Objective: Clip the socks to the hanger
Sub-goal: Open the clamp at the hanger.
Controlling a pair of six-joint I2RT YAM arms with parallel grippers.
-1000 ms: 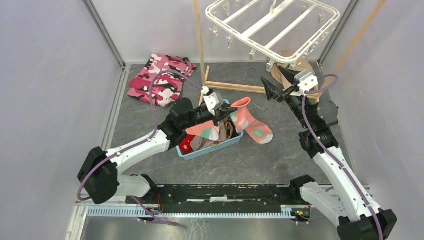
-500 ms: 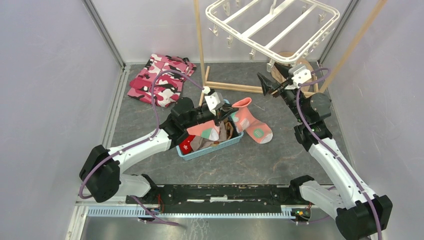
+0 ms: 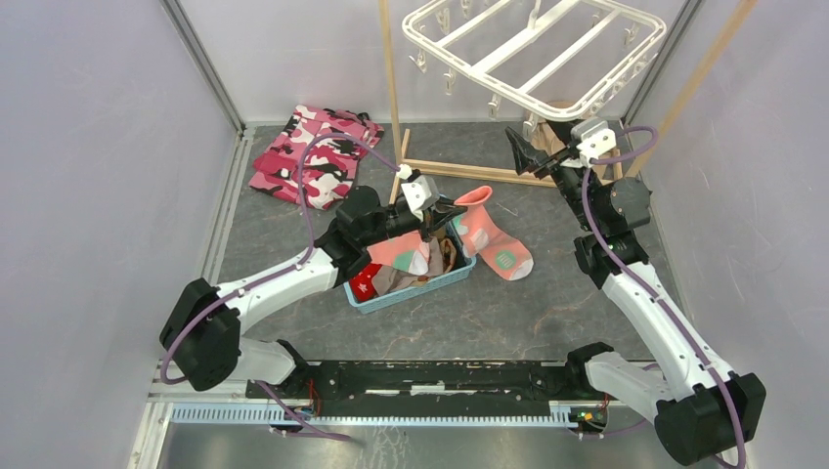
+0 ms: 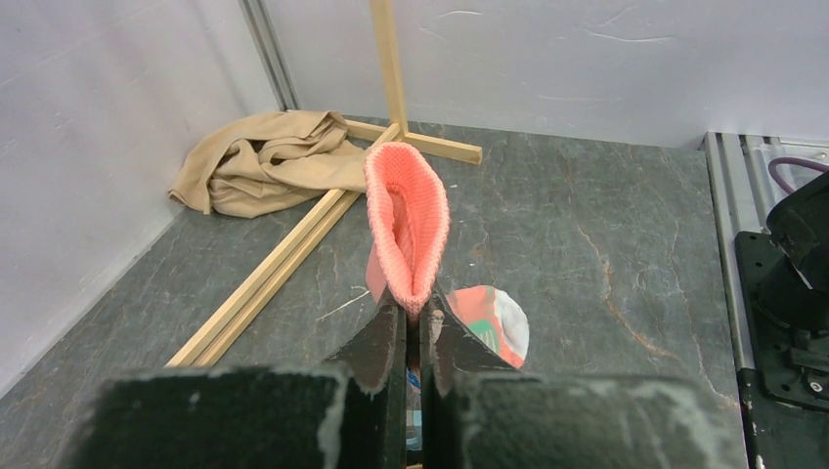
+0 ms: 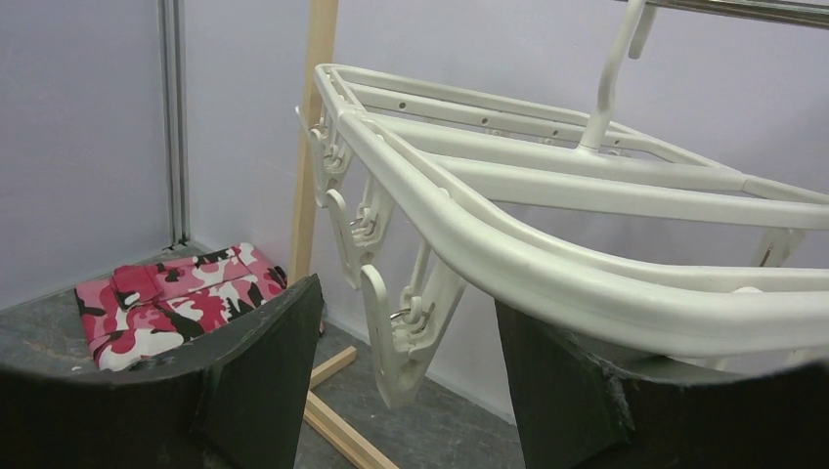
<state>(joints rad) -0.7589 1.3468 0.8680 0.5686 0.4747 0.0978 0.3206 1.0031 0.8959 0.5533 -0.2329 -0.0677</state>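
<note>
My left gripper (image 3: 445, 213) (image 4: 420, 318) is shut on the cuff of a salmon-pink sock (image 4: 408, 230). The sock's foot (image 3: 497, 252), with teal and white patches, lies on the floor beside the blue basket (image 3: 430, 285). More socks sit in that basket: a red one (image 3: 365, 281), a salmon one (image 3: 401, 256) and a brown one (image 3: 448, 256). The white hanger (image 3: 533, 49) (image 5: 547, 264) hangs at the back right. My right gripper (image 3: 536, 147) (image 5: 406, 298) is open just under its near rim, with one dangling clip peg (image 5: 406, 342) between the fingers, untouched.
A pink camouflage garment (image 3: 313, 156) (image 5: 166, 303) lies at the back left. A tan cloth (image 3: 577, 122) (image 4: 264, 166) is heaped behind the right gripper. The wooden pole stand (image 3: 394, 78) rises behind the basket, its base bars (image 4: 293, 244) on the floor. Walls close both sides.
My right gripper has risen and moved back toward the hanger's rim. The left gripper has shifted only slightly, still pinching the sock cuff.
</note>
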